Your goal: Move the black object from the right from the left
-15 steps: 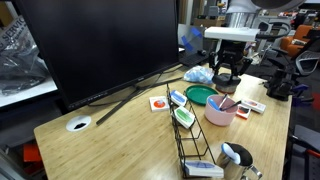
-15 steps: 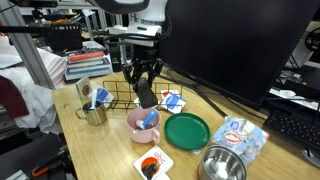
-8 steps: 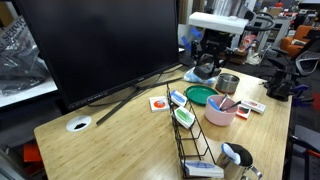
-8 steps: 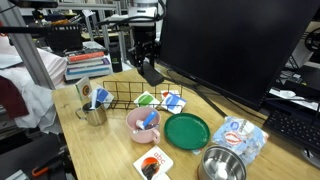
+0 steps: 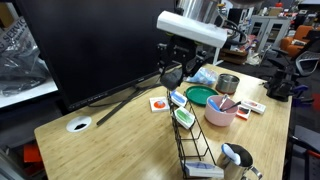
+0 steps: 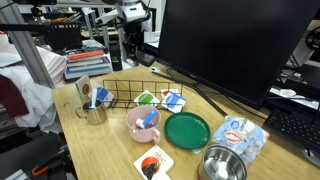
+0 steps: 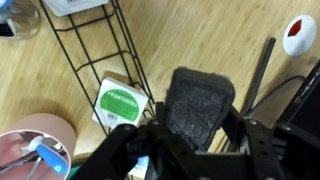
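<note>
the gripper (image 5: 172, 77) is clamped on the black object (image 7: 198, 102), holding it in the air over the table (image 5: 120, 135) beside the monitor (image 5: 90, 45). pickup looks done; setting it down remains.

Readable text: green packet (image 7: 122, 103) below me: bore white print, "vegetables" | red-and-white card (image 5: 158, 102): showed a picture, any lettering was too small

Wood table (image 5: 120, 135) w/ rack (image 5: 195, 140), pink bowl (image 5: 220, 116), green plate (image 5: 197, 95).
</note>
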Controlling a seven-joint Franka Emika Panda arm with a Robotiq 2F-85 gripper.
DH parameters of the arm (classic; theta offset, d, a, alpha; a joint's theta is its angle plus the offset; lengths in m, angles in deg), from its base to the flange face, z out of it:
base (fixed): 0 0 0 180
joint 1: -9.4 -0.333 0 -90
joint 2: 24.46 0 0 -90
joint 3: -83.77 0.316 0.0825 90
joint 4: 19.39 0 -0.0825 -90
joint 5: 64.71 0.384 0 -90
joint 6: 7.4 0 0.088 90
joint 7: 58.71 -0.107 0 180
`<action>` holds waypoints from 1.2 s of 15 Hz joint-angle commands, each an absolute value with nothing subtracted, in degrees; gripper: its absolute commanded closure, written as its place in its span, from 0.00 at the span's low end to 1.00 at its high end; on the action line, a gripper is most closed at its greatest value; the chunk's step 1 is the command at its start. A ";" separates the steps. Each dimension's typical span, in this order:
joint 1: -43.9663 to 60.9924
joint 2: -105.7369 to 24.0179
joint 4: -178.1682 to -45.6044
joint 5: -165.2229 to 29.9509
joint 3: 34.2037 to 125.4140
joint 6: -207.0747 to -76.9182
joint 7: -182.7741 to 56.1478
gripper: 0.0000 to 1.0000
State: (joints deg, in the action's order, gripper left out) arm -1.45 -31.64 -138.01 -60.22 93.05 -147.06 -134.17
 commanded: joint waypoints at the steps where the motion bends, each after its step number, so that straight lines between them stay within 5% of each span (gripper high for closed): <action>1: -2.62 -36.03 -135.28 -60.60 93.63 -148.50 -126.46 0.68; 2: -3.18 -34.20 -136.99 -60.05 92.99 -148.07 -130.17 0.43; 12: -3.57 -36.04 -135.63 -59.99 92.75 -148.72 -127.26 0.43; 13: -3.57 -36.04 -135.63 -59.99 92.75 -148.72 -127.26 0.68; 18: -4.24 -40.27 -130.66 -58.52 94.51 -147.40 -119.58 0.68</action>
State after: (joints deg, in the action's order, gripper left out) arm -3.71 -37.26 -134.51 -59.84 93.96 -148.77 -124.67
